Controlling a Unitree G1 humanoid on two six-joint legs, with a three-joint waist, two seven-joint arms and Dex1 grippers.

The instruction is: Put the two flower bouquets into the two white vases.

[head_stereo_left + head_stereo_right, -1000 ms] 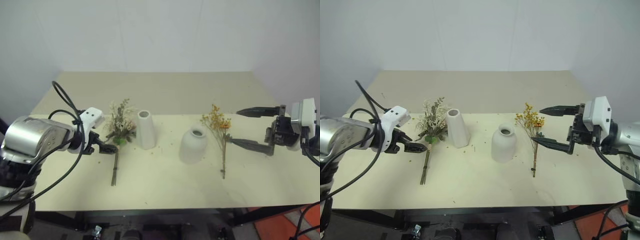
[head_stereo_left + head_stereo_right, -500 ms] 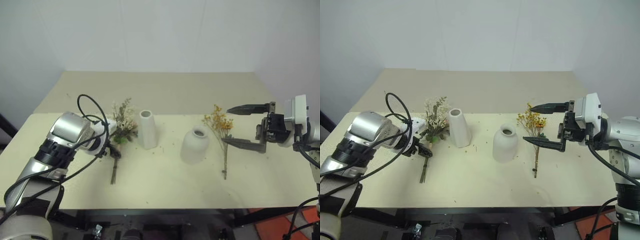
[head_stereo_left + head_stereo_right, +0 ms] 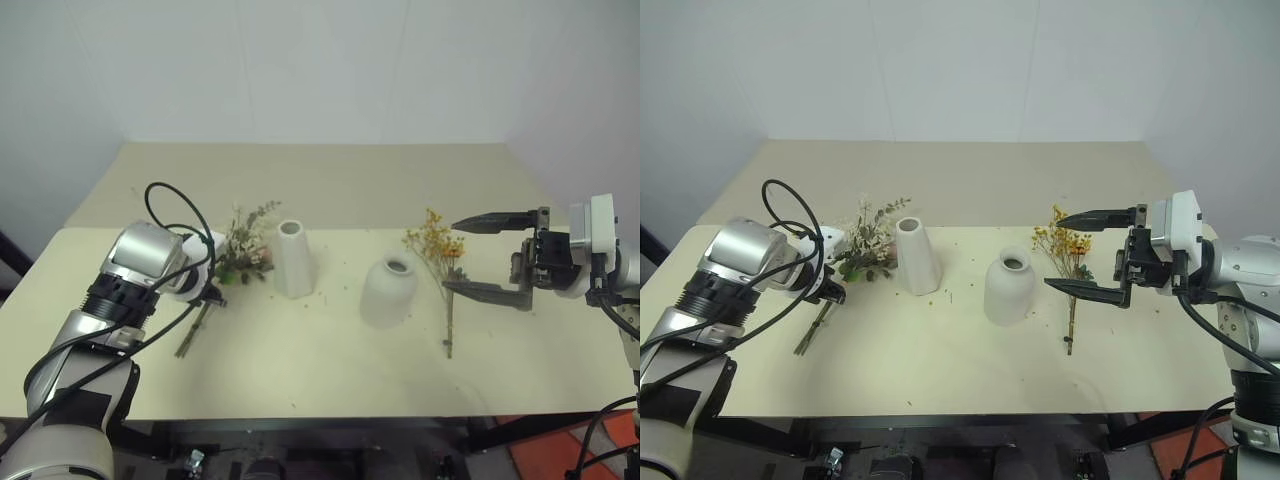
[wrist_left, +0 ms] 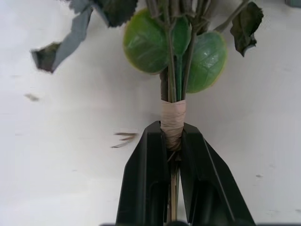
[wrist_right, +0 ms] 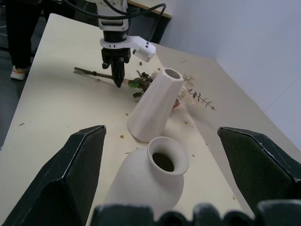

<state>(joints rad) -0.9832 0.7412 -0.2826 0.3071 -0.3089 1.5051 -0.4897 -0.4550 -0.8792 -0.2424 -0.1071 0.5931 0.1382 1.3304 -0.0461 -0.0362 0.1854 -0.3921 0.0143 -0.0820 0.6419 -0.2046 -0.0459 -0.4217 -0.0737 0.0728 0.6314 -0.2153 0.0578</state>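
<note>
The mixed bouquet [image 3: 243,256] of cream sprigs, pink roses and green leaves lies on the table left of the tall white vase [image 3: 293,260]. My left gripper [image 4: 172,130] points down and is shut on its taped stems, just below the leaves. The squat white vase [image 3: 388,291] stands upright in the middle. To its right lies the yellow-orange bouquet [image 3: 437,244], its thin stem running toward the front edge. My right gripper [image 3: 451,256] hovers level over that bouquet, open wide, fingers one above the other. The right wrist view looks past both vases to the left gripper [image 5: 116,75].
The cream table [image 3: 330,370] has bare room in front of the vases and behind them. Small flower crumbs are scattered around the vases. A pale wall closes the far side.
My left gripper has closed on the mixed bouquet's stems. The bouquet has swung, its stem ends now pointing toward the front left. The right gripper has shifted slightly to the left.
</note>
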